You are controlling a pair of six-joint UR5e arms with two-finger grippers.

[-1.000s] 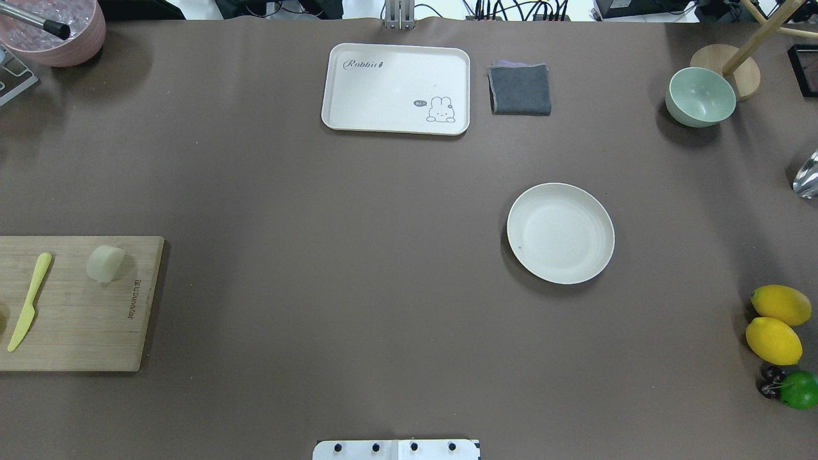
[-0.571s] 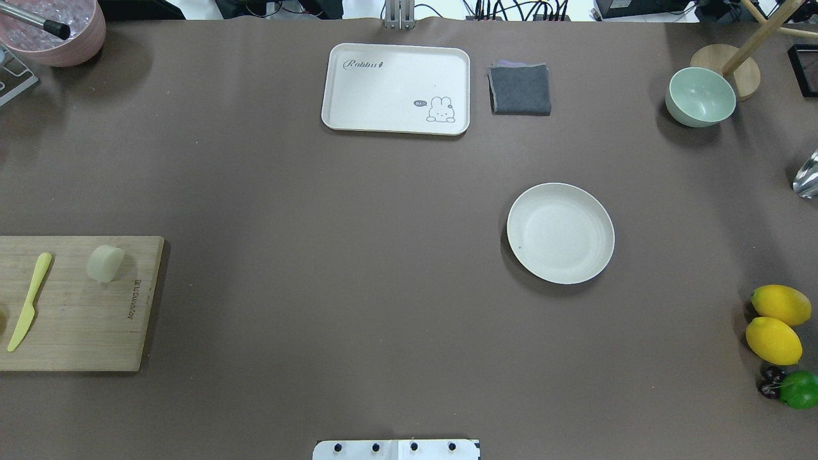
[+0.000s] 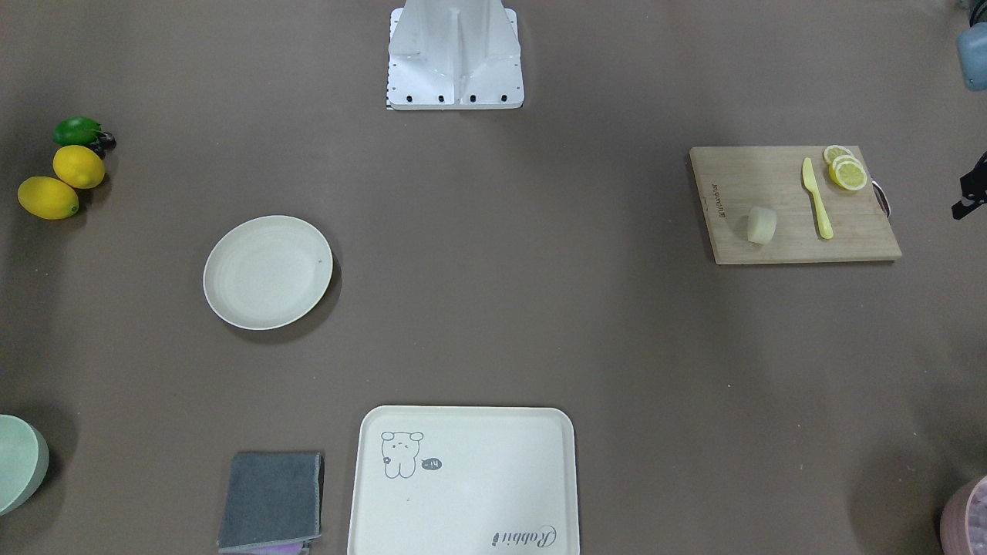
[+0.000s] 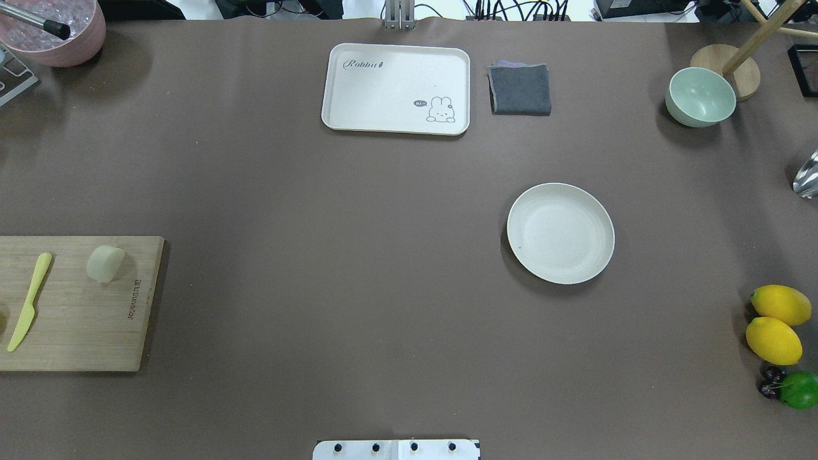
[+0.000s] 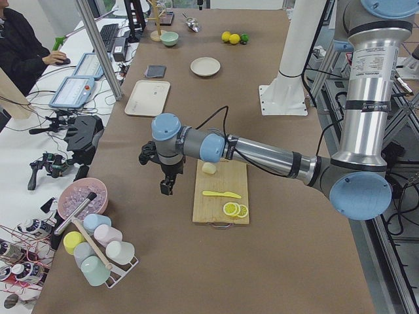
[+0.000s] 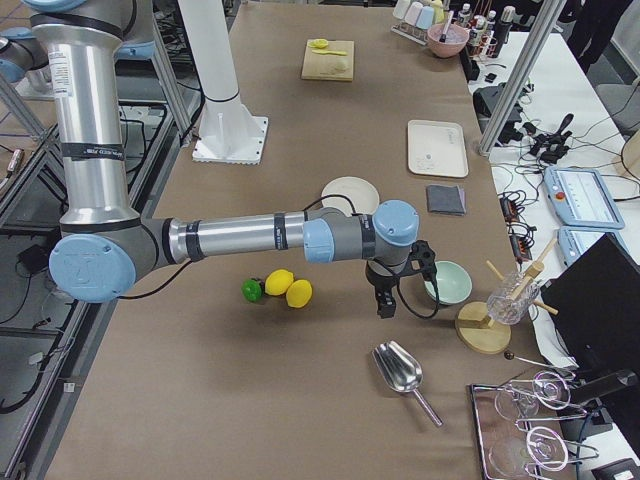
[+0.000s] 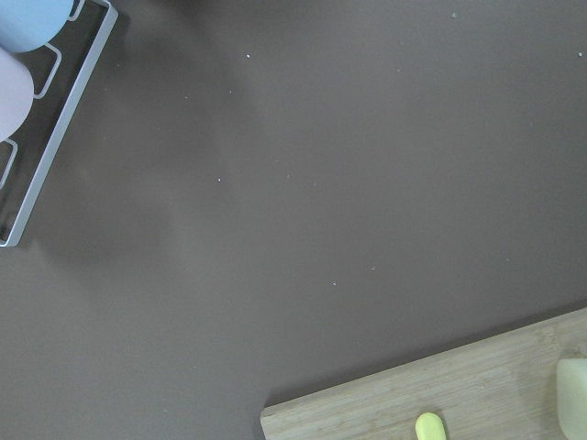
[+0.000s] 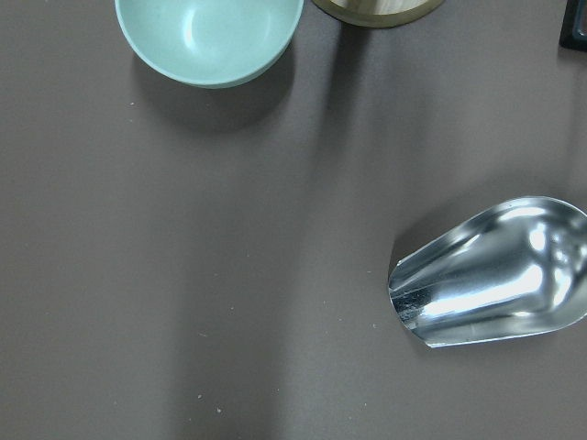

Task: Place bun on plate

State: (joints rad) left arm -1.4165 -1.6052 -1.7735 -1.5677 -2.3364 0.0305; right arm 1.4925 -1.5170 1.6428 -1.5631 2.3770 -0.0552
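Bun (image 4: 105,263) lies on board (image 4: 83,319) beside knife (image 4: 29,303), well apart from plate (image 4: 560,233). Near board hangs left tool (image 5: 166,186); right tool (image 6: 384,302) hangs near bowl (image 6: 447,282). Both are open.

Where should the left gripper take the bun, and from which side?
From above, fingers closing across the bun's rounded sides at its middle. It sits free on the board, apart from the knife, so the top approach looks unobstructed. The left gripper hangs beside the board, off its far edge.
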